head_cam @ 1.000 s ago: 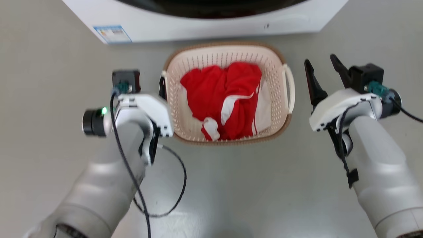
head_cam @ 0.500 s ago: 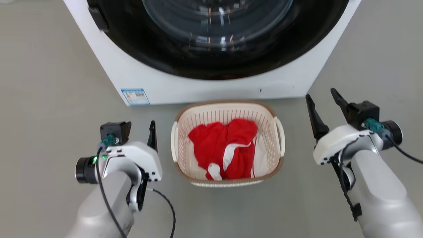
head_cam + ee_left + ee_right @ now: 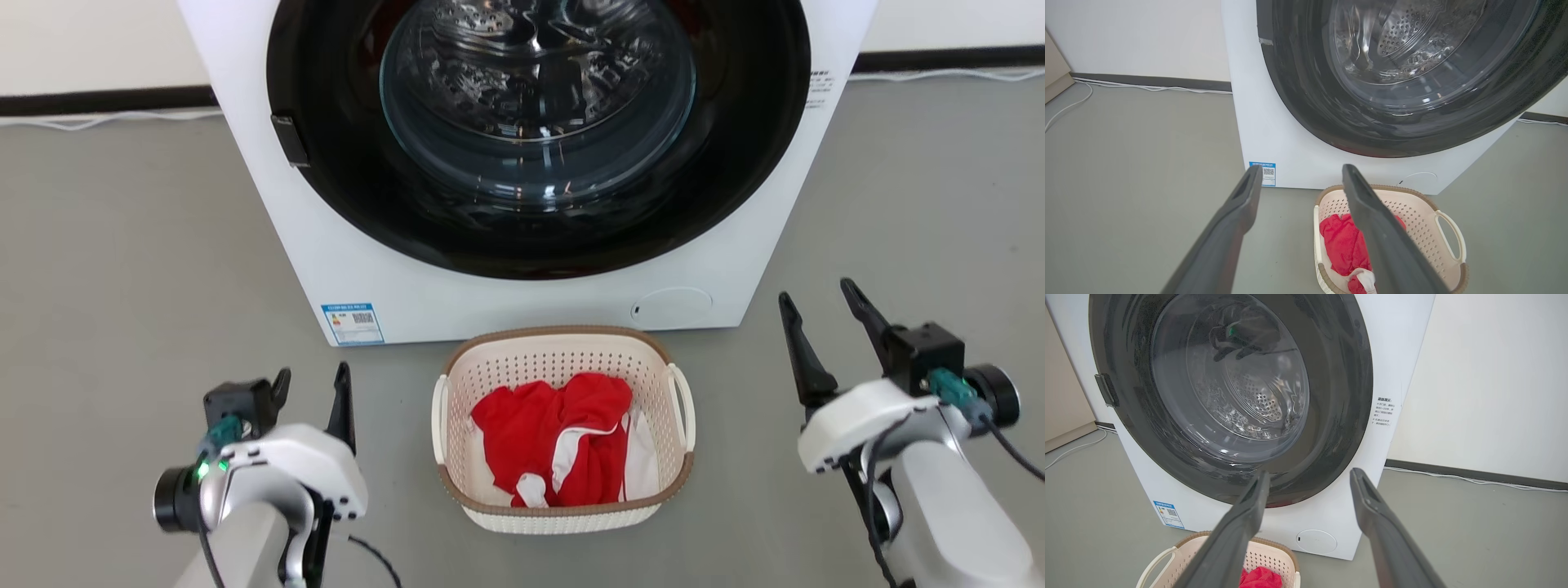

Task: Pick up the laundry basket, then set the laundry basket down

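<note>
The laundry basket (image 3: 563, 519) stands on the grey floor just in front of the washer, cream with a brown rim and a white handle on each side. A red garment with white stripes (image 3: 563, 433) lies inside it. My left gripper (image 3: 312, 374) is open, to the left of the basket and apart from its left handle (image 3: 439, 416). Well off to the basket's right, my right gripper (image 3: 816, 292) is open too and holds nothing. The left wrist view has the basket (image 3: 1425, 220) beyond the open gripper (image 3: 1302, 169). The right wrist view catches the basket's rim (image 3: 1267, 541) below the open gripper (image 3: 1310, 473).
A white front-loading washer (image 3: 522, 302) with a dark round glass door (image 3: 539, 98) rises directly behind the basket. White cables (image 3: 1151, 87) run along the wall's dark baseboard. Grey floor stretches to both sides of the washer and basket.
The head camera has lifted, bringing the washer door into the picture. My left gripper has drawn away from the basket's left handle. The basket rests on the floor throughout.
</note>
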### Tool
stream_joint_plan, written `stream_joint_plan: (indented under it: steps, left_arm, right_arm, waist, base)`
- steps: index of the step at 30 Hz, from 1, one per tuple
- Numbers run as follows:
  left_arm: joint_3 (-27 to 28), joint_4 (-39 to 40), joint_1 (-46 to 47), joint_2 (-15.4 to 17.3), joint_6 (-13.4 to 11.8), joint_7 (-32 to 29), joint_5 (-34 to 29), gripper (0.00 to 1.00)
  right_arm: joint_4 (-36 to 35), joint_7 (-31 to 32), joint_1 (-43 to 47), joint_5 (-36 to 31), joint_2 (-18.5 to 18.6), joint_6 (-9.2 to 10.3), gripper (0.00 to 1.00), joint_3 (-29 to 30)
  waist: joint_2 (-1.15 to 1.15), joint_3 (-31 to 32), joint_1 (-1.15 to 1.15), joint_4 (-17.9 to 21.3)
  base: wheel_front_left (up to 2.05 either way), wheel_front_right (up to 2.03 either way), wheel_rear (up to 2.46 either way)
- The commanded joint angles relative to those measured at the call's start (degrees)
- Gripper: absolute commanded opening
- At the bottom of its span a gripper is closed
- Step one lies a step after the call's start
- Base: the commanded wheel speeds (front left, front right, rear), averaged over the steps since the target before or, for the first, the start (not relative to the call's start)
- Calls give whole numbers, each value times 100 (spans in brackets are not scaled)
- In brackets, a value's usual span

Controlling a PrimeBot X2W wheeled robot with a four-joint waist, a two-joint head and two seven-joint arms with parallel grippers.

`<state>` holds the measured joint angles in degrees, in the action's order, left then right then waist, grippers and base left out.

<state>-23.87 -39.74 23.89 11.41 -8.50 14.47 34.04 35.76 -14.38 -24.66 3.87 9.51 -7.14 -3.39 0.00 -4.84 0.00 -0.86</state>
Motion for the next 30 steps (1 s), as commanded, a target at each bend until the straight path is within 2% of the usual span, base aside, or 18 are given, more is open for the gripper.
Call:
stream_joint_plan:
  steps: [1,10,11,15,30]
  left_arm:
    - [358,270,-151,184,69,52,-167,100]
    - [895,908,-809,188,91,52,-446,100]
    - [1144,1131,-1130,169,65,52,-506,100]
    - [1517,1360,-1553,189,16,52,-580,100]
    - [1945,1599,-1931,53,84,52,-731,100]
  right_arm:
    - [-305,-62,215,-87,39,-35,100,-16]
    - [-915,-62,878,-275,69,-35,100,310]
    - [-1107,-62,1121,-351,11,-35,100,507]
    - [-1327,-62,1400,-473,-50,-35,100,665]
    - [-1723,-62,1878,-534,-223,-35,100,879]
  waist:
    - [0,135,0,22]
    - [0,336,0,51]
    - [0,422,0,71]
    - [0,505,0,77]
    - [0,634,0,-10]
  base:
    - [0,0,0]
    - [0,0,0]
    - [0,0,0]
    - [0,0,0]
    - [0,0,0]
